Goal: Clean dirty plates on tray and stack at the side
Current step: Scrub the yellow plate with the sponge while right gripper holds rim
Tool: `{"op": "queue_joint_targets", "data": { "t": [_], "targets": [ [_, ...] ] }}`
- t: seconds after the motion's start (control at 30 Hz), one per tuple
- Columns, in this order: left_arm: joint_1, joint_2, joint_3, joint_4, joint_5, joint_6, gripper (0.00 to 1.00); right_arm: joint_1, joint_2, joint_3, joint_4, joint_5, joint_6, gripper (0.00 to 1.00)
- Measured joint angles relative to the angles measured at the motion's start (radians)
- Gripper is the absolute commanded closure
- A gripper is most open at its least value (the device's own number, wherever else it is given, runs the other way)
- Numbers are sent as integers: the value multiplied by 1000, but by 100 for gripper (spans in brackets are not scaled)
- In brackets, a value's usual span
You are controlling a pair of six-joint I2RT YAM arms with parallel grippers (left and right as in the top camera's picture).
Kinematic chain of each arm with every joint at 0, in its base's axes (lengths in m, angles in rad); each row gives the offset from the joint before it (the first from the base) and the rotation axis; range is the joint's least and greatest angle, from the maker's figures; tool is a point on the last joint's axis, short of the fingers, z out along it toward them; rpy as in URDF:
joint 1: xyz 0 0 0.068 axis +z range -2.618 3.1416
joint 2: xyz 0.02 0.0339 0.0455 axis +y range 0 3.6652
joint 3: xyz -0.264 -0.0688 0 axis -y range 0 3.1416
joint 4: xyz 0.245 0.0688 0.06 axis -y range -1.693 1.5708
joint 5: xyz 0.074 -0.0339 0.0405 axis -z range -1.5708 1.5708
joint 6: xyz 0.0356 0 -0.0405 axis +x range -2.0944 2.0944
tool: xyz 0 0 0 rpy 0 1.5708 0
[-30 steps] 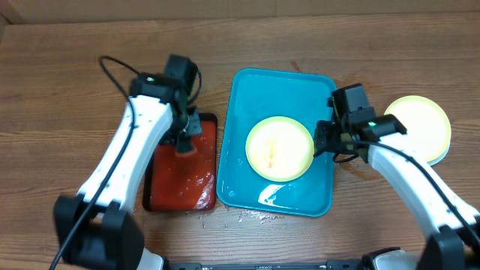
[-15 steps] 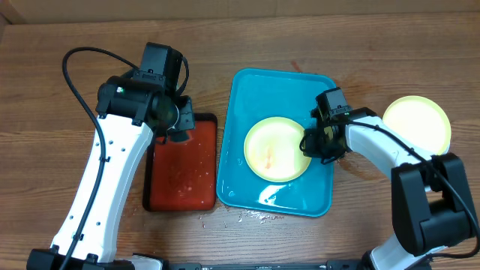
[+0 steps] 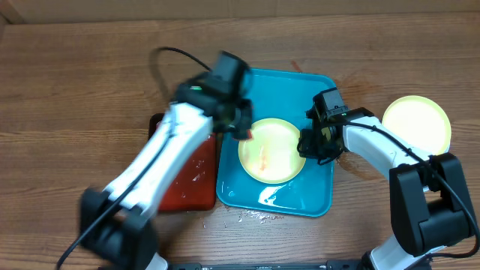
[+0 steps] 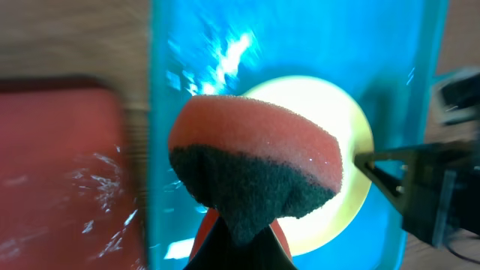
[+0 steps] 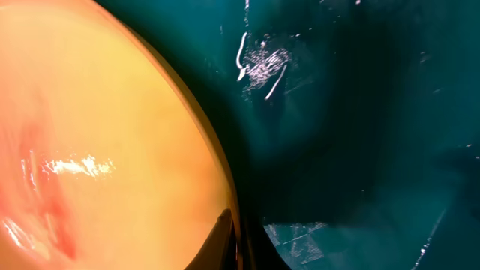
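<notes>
- Overhead, the left claw hung above the tray, clamped on an orange-and-dark sponge.
- Just beneath lay a yellow-green plate inside the tray — reddish smears on it.
- The right claw pinched that plate's right rim, fingers narrow.
- Two other plates sat stacked on the bench, right of the tray.

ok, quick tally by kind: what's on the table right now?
plates: 3 (stained yellow-green plate, right yellow-green plate, light blue plate edge under it)
trays: 2 (blue tray, red tray)
sponges: 1 (sponge)
total: 6
</notes>
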Motion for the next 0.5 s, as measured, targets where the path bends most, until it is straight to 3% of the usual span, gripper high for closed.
{"op": "queue_joint_targets", "data": {
  "t": [0.23,0.4,0.5],
  "targets": [
    [-102,243,-15,100,17,-95,96,8,0,0,0,-3,0,96],
    [-105,315,-16,69,-10,-132,96,8,0,0,-3,-3,0,96],
    [-103,315,-16,15,-100,-143,96,8,0,0,-9,-7,0,96]
  ]
}}
